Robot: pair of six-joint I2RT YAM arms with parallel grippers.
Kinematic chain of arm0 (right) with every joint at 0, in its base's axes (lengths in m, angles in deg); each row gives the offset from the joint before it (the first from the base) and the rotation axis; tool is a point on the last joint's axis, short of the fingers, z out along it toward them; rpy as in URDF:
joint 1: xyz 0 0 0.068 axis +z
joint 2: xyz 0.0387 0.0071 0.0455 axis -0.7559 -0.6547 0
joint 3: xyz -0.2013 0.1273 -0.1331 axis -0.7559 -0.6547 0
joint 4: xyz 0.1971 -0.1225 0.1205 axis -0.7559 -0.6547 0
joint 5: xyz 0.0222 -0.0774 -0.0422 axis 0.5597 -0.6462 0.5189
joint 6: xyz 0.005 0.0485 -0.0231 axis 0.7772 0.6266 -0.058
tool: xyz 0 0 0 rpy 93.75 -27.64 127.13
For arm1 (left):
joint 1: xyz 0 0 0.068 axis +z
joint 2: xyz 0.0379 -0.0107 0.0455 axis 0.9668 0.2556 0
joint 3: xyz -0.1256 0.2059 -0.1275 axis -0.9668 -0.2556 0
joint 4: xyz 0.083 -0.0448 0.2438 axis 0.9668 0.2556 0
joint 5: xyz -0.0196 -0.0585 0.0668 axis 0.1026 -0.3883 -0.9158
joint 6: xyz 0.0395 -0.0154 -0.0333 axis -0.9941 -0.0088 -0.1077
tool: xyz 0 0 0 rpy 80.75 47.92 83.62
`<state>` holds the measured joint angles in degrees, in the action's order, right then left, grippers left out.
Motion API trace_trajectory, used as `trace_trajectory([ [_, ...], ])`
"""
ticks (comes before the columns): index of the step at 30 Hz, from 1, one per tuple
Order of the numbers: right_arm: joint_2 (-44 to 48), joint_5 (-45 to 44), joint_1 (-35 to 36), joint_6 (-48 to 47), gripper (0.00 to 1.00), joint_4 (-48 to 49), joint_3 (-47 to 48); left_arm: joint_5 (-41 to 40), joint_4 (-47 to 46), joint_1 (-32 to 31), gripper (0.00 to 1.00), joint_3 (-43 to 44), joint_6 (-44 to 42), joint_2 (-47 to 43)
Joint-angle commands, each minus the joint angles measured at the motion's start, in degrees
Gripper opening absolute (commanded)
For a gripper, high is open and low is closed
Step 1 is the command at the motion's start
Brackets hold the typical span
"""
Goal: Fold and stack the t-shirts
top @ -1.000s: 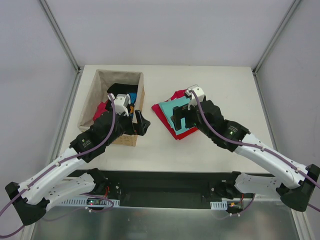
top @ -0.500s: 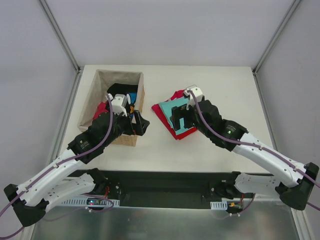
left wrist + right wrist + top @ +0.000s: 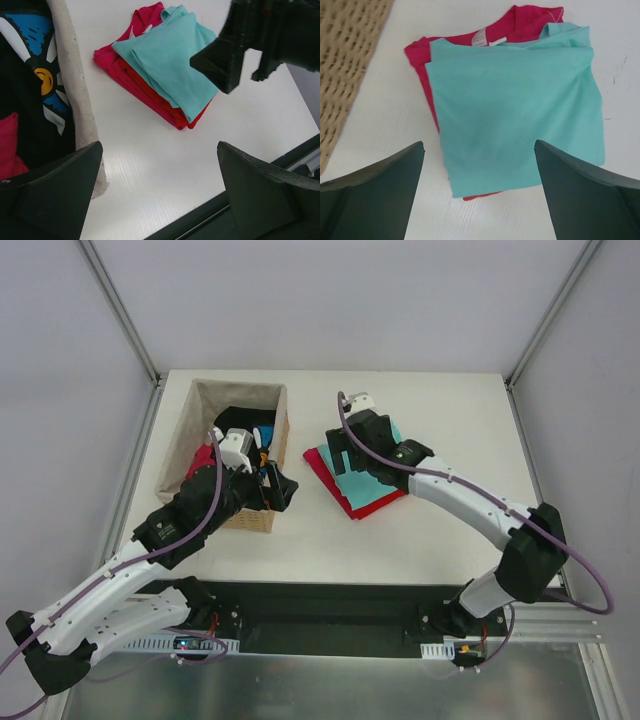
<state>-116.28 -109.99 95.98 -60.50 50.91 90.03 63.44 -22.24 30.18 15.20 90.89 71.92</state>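
The teal t-shirt lies folded on top of a small stack on the white table, just to the right of the wicker basket; under it are the crimson-pink t-shirt, whose collar and label show at the far end, and the red t-shirt, which peeks out along the teal one's edges. The right tool hangs above this stack with its fingers spread wide and nothing between them. The left tool hovers over the basket's near right corner, also spread wide and holding nothing. Inside the basket lies the black t-shirt with a blue and white flower print, with a second red shirt beside it
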Motion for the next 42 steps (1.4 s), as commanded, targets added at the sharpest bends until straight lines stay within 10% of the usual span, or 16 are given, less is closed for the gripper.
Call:
trace_trajectory([
  [1,-5.21,1.02,-4.24,3.16,0.96,-1.03,4.31,-0.95,-0.98,-0.16,0.99,-0.17,-0.44,-0.86],
  [26,-26.31,7.26,-14.17,13.17,0.96,1.35,1.94,-5.96,-0.98,0.01,0.99,1.41,-1.32,6.35],
  [42,-38.19,8.15,-25.95,19.07,0.96,-11.84,20.82,-6.93,-0.98,3.26,0.99,1.49,-2.38,4.59],
])
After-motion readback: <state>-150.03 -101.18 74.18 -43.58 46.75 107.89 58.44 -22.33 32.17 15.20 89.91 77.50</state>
